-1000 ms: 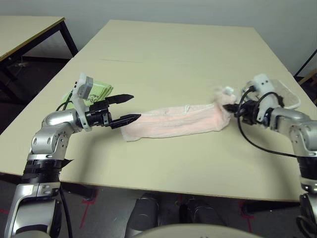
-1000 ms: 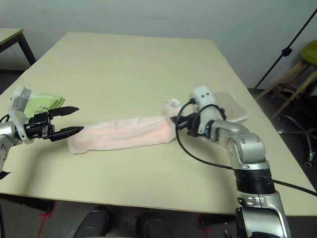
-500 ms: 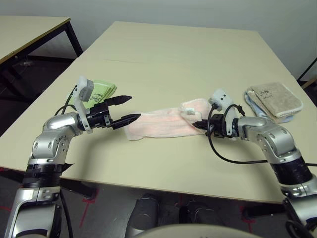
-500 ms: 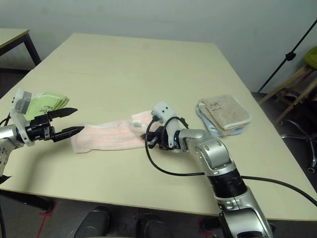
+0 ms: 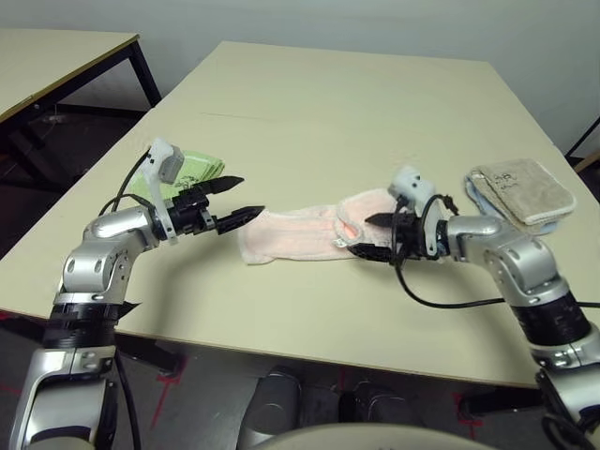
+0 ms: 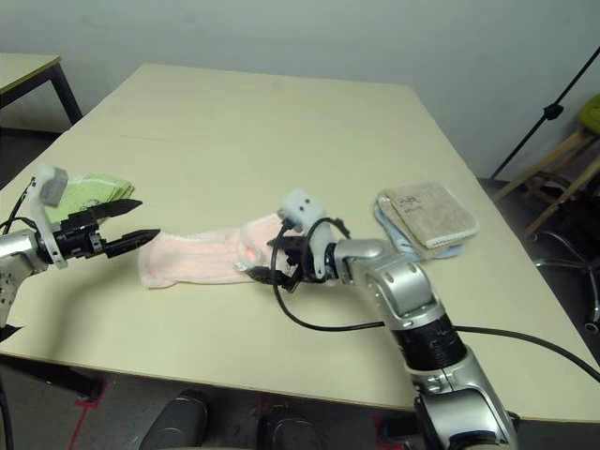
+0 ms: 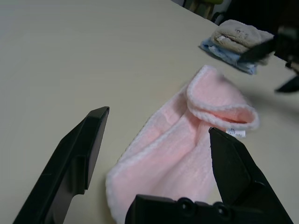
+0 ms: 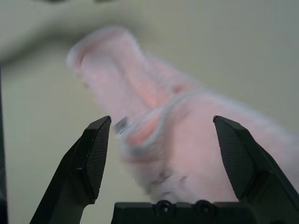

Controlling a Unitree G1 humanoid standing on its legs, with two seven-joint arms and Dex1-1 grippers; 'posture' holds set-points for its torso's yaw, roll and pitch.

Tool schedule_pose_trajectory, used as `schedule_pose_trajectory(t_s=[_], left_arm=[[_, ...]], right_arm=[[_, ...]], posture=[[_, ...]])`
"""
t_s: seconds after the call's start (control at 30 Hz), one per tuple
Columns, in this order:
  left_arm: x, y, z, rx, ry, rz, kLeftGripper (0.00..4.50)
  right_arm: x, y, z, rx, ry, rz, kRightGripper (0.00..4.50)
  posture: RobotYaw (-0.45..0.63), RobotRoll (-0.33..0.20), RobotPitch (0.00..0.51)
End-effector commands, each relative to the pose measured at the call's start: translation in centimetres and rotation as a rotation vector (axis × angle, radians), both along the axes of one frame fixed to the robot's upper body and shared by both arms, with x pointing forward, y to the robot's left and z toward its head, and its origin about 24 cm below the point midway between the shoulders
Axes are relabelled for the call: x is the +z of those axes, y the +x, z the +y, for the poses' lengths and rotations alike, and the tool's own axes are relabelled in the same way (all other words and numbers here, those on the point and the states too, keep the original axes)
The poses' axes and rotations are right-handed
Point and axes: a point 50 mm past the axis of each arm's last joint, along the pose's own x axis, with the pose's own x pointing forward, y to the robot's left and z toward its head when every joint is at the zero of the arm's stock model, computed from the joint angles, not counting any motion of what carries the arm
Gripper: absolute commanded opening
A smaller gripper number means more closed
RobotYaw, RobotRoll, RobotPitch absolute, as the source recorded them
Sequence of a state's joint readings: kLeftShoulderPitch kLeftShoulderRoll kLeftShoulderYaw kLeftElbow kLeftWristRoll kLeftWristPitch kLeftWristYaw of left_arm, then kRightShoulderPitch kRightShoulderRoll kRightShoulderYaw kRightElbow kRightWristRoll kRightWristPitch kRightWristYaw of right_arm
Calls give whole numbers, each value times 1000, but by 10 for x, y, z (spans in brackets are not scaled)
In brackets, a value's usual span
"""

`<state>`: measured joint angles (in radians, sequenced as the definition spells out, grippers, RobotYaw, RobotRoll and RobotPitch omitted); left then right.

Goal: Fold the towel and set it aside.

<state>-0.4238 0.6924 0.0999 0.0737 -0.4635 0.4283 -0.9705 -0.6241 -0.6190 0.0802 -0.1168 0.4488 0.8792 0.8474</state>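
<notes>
The pink towel (image 5: 305, 232), partly folded at its right end, is stretched left-to-right on the table (image 5: 328, 103) between the wide-open left gripper (image 5: 237, 200) and right gripper (image 5: 367, 236), the right nearer.

left gripper (image 5: 239, 196) spread, right gripper (image 5: 367, 235) spread

Colours you see on the table

You see the towel (image 5: 300, 234) in pale pink with a whitish edging and a small white tag. The table (image 5: 356, 112) is plain light beige. The folded towel (image 5: 187, 169) by your left arm is light green. On the right, the top towel of the stack (image 5: 520, 187) is beige and the one under it (image 5: 473, 192) is light blue. Both grippers have black fingers (image 7: 79, 154) and silver arms.
</notes>
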Motion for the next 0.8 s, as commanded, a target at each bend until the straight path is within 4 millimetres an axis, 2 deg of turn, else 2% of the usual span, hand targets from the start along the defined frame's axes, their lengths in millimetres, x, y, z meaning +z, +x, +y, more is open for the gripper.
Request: schedule_pose_trajectory(t_s=[0.03,0.2,0.43,0.6,0.8], left_arm=[[8,4,-20,-31,-4,-9,4500],[11,11,-57,-97,-36,2,4500],[-1,19,-120,-265,-33,10,4500],[-12,24,-148,-367,31,37,4500],[-24,27,-162,-417,91,60,4500]], right_arm=[[9,18,-35,-157,-10,-56,4464],[2,38,-59,-311,-93,-130,4464],[-29,43,-49,-304,-99,-102,4464],[-34,42,-40,-285,-58,-85,4464],[-41,39,-36,-272,-56,-67,4464]], posture=[[213,0,53],[219,0,49],[218,0,46],[209,0,44],[198,0,44]])
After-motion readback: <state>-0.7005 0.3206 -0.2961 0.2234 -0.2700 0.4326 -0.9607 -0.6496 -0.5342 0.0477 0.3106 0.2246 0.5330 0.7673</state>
